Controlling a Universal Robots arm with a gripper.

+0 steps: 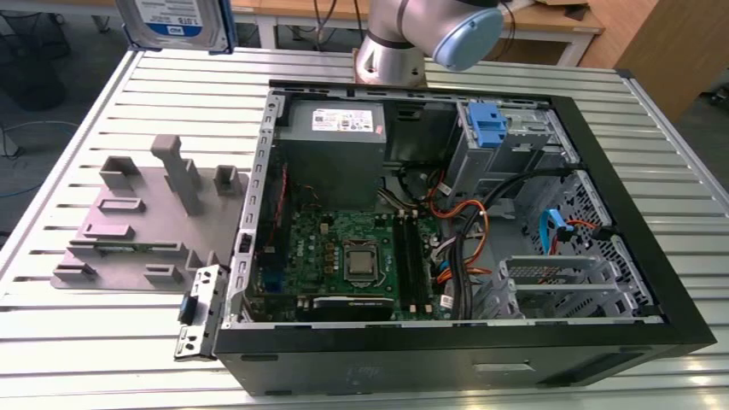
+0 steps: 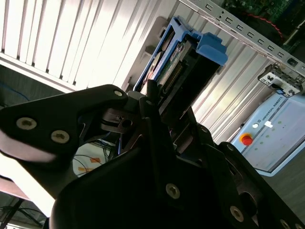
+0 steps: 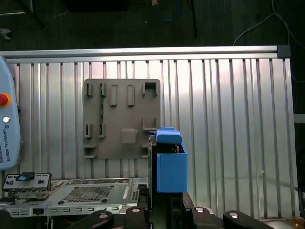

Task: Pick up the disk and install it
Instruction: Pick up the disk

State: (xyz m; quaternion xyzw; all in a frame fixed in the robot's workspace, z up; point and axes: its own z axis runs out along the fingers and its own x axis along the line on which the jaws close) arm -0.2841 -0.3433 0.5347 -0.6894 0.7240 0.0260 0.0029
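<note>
The disk [image 1: 173, 20] hangs high above the table's far corner on the exterior view's left, showing its white-and-blue label and a blue rail. In both wrist views my gripper [image 2: 159, 98] is shut on the disk [image 2: 177, 64], its black fingers [image 2: 147, 102] clamping the edges. The blue rail frame [image 3: 169, 164] sticks out past the gripper body. The grey moulded holder [image 3: 121, 119] lies on the table beneath the held disk. The open computer case [image 1: 592, 154] lies on its side on the exterior view's right. In it is a drive bay with a blue caddy [image 1: 487, 128].
Inside the case are a grey power-supply box [image 1: 336, 124], a green motherboard [image 1: 341, 256] and loose orange and black cables [image 1: 467, 222]. The grey holder [image 1: 148, 213] has upright posts. The arm's base [image 1: 393, 51] stands behind the case. A teach pendant [image 3: 7, 129] lies at the table's edge.
</note>
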